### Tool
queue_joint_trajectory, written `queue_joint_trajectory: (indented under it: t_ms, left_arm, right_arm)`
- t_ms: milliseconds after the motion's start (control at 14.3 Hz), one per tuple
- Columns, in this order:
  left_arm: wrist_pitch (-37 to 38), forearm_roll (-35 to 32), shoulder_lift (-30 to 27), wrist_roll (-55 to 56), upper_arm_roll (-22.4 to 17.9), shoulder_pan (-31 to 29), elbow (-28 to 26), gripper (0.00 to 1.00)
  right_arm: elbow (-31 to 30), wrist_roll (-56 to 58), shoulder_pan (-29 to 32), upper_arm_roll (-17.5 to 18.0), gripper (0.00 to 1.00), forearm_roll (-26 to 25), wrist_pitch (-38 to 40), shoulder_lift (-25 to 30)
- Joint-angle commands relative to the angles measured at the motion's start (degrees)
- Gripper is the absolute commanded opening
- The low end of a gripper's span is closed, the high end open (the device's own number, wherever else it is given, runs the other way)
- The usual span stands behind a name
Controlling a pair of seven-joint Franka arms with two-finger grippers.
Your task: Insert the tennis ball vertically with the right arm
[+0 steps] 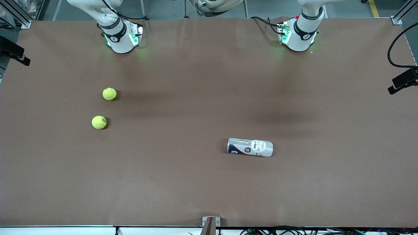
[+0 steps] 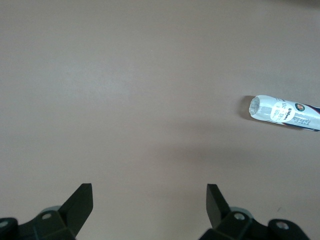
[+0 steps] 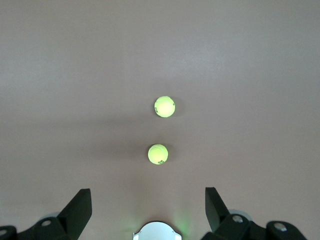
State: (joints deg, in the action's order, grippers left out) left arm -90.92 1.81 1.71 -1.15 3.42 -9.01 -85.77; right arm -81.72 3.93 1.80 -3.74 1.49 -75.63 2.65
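on the brown table [image 1: 196, 182], at the middle left of the front view, lie two tennis balls. both are bright yellow-green and fuzzy, each with a small dark print mark. the upper tennis ball [image 1: 109, 94] sits closer to the right arm's base [image 1: 121, 36], and the lower tennis ball [image 1: 99, 122] lies nearer to the front camera, a little apart from it. they are not touching, and each throws a soft shadow onto the cloth.

in the right wrist view both balls show near the middle of the frame, one above the other, over bare brown surface: the lower tennis ball [image 3: 164, 106] and the upper tennis ball [image 3: 158, 154].

the right gripper [image 3: 148, 207] hangs high over the table with its two black fingers [image 3: 80, 207] spread wide at the bottom corners of that view, gripping nothing.

lower and to the right of centre in the front view lies the ball can [image 1: 250, 147], a clear tube on its side with a white and dark blue label, well apart from the balls. in the left wrist view the ball can [image 2: 285, 112] shows at the right edge, one end toward the middle of the frame.

the left gripper [image 2: 150, 207] waits up over bare table, its fingers [image 2: 218, 205] equally wide apart and empty.
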Motion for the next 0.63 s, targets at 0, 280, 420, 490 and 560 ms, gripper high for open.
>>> queue_joint_trajectory:
  t_ms: [0, 280, 420, 490, 560]
  left_arm:
    - [0.0, 0.0, -0.3, -0.2, 0.3, 0.0, -0.4, 1.00]
    - [0.0, 0.1, -0.2, 0.4, 0.3, -0.1, -0.3, 1.00]
    - [0.0, 0.5, -0.1, 0.5, 0.4, 0.1, -0.1, 1.00]
    - [0.1, 0.8, 0.0, 0.6, 0.6, 0.5, -0.1, 1.00]
    - [0.2, 0.8, 0.1, 2.0, 1.1, 1.1, -0.2, 1.00]
  right_arm:
    - [-1.3, 0.0, 0.6, 0.2, 1.00, 0.3, -0.7, 1.0]
    - [-0.7, 0.0, 0.7, 0.2, 1.00, -0.2, -0.8, -0.6]
    - [-0.1, 0.1, 1.0, 0.2, 1.00, -0.4, -0.9, -3.8]
    - [-0.1, 0.1, 1.6, 0.2, 1.00, -0.3, -2.4, -4.6]
    - [-0.3, 0.2, 2.4, 0.2, 1.00, -0.2, -5.9, -6.0]
